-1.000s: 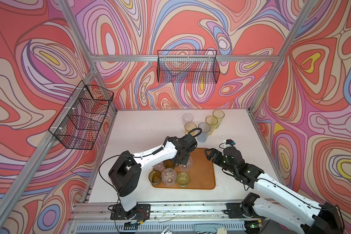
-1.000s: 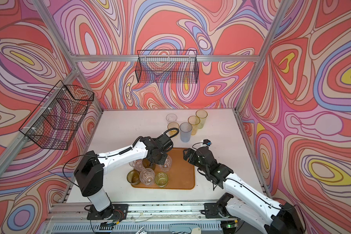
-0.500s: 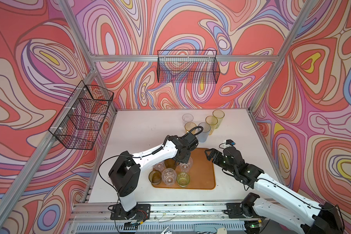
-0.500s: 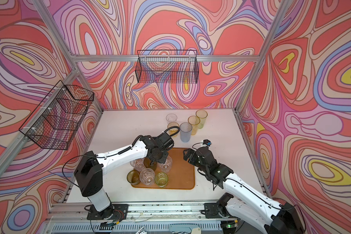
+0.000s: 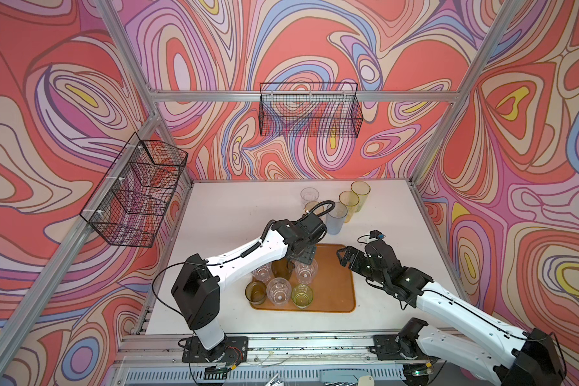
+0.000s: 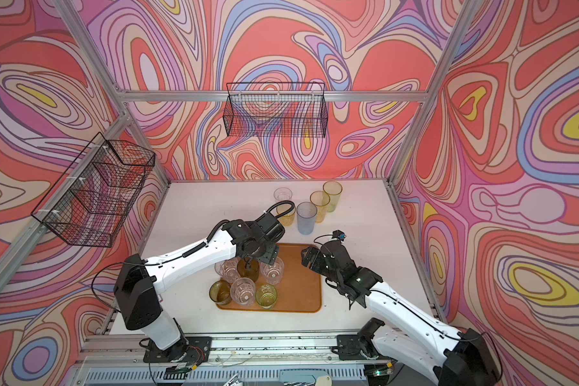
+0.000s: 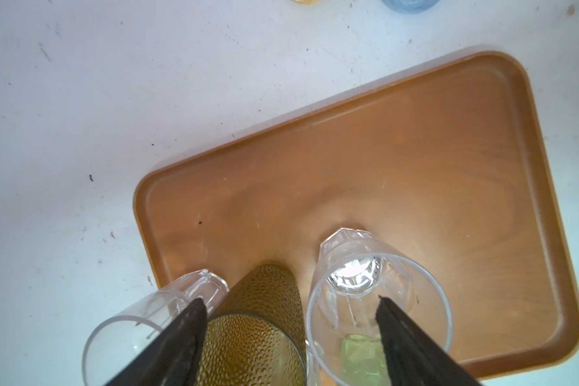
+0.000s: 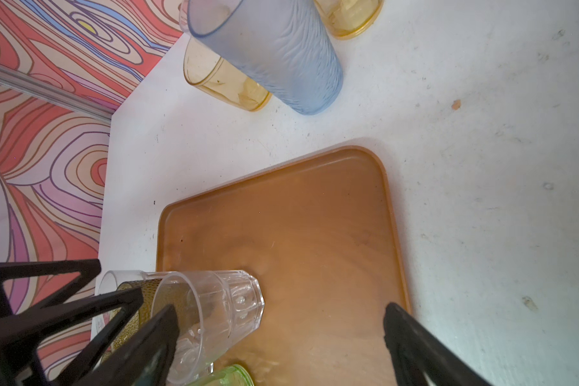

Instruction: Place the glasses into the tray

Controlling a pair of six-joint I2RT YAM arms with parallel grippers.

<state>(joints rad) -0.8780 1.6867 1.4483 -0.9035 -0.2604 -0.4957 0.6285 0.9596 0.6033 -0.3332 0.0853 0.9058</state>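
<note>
Left claw [image 7: 290,300]: spread wide, pinching nothing. Straight below, between the fingers [image 7: 181,337]: dimpled olive tumbler [image 7: 258,334], upright in the tray [image 7: 415,167], just beside one finger and well clear of the other. Beneath the fingertips, flanking that tumbler: clear ribbed tumbler [image 7: 154,310] on one side, second clear tumbler [image 7: 375,294] on the other, both upright in the tray. Back toward the arm's base from this claw, in both top views: row of three short glasses in the tray, namely olive glass [image 5: 255,292], clear short glass [image 5: 279,294], yellow-green glass [image 5: 302,295].

Right claw [image 8: 280,306]: likewise spread wide, empty, hanging over the bare half of the tray, near the other claw yet apart from it. Beyond its fingertips, off the tray on the white table [image 5: 234,207]: pale blue tumbler [image 8: 281,56] nearest, amber tumbler [image 8: 224,83] right beside that, touching or not, cannot tell. Farther out: yellow tumbler [image 5: 348,202], greenish-yellow tumbler [image 5: 360,192], plain clear tumbler [image 5: 309,195].
</note>
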